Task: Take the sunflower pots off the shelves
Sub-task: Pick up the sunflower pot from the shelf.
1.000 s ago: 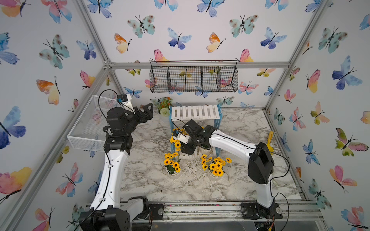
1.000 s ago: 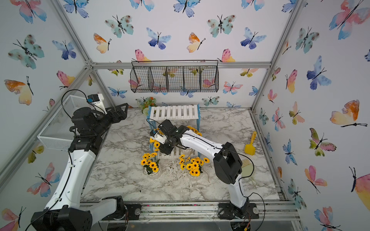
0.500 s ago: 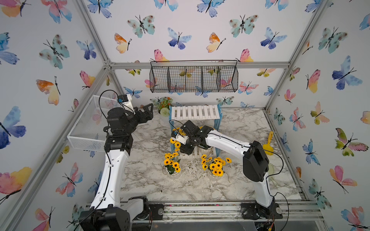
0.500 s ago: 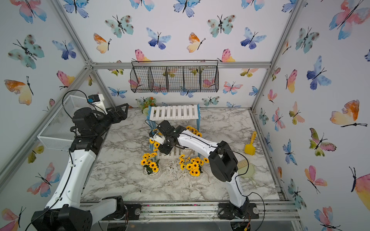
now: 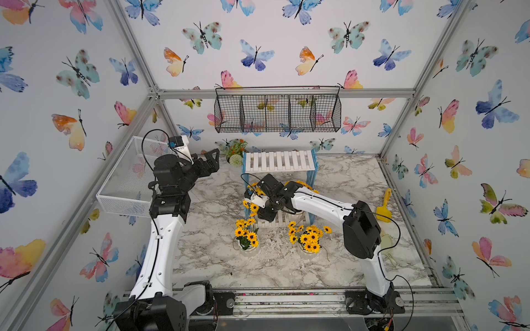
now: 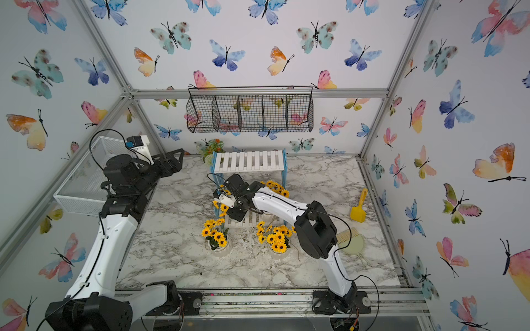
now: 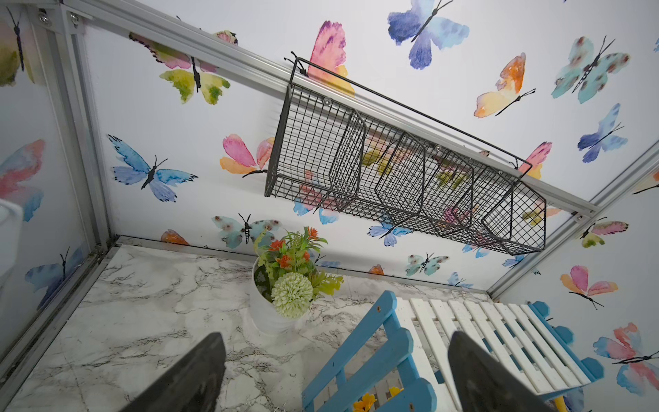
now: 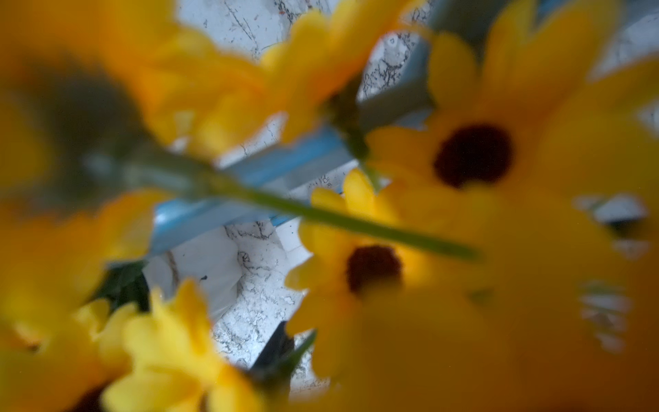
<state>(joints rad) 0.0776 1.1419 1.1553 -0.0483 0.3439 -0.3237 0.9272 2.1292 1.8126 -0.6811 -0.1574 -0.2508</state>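
I see a sunflower pot and a second sunflower pot standing up straight in front of the shelves, blooms pointing up. My right gripper is in the flowers on the low shelf, and I cannot tell if it is shut. My left gripper hangs wide apart beside the shelves.

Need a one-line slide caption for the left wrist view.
Open left gripper faces the white pot of orange-red flowers beside the shelves, black wire wall basket above.
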